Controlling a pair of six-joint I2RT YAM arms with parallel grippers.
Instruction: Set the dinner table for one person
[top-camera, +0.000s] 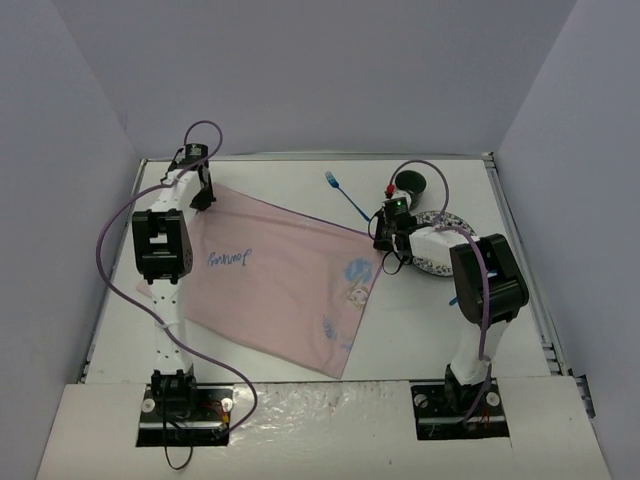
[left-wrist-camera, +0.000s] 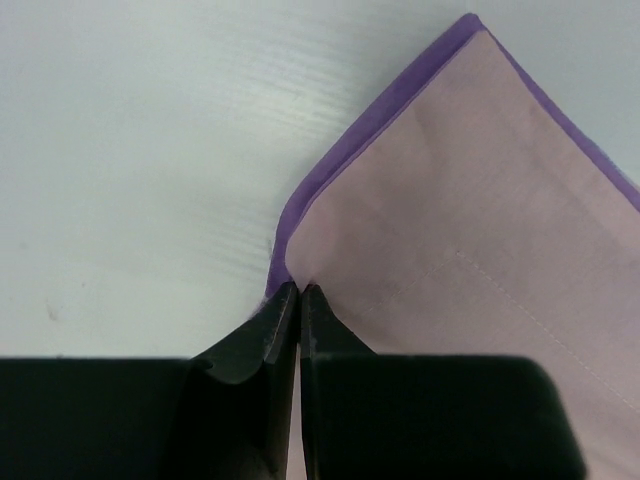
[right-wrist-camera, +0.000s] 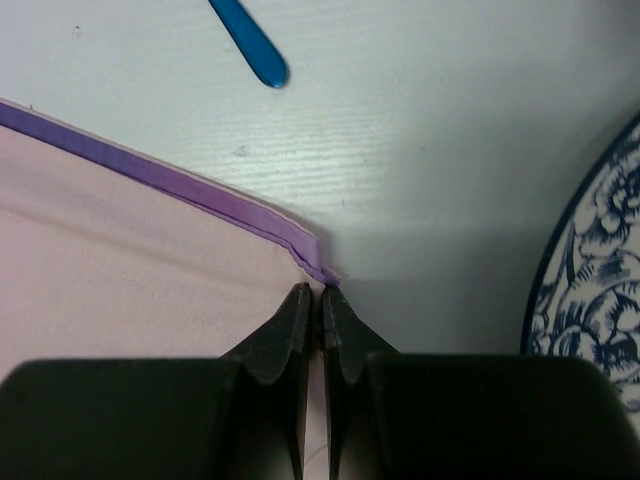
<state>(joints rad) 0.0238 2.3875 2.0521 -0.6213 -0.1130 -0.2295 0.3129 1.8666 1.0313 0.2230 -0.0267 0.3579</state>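
A pink embroidered cloth (top-camera: 280, 280) with a purple border lies spread on the white dinner table (top-camera: 420, 320). My left gripper (top-camera: 203, 200) is shut on the cloth's far left corner; the left wrist view shows the jaws pinching the cloth (left-wrist-camera: 450, 200) at its edge, gripper (left-wrist-camera: 300, 290). My right gripper (top-camera: 381, 240) is shut on the cloth's right corner (right-wrist-camera: 150, 250), gripper (right-wrist-camera: 321, 295). A blue-and-white patterned plate (top-camera: 440, 245) lies under my right arm. A blue fork (top-camera: 345, 198) lies at the back.
A black round object (top-camera: 412, 181) with a red bit beside it sits behind the plate. The plate's rim (right-wrist-camera: 590, 260) is just right of my right gripper. The fork handle's end (right-wrist-camera: 250, 45) lies beyond the cloth edge.
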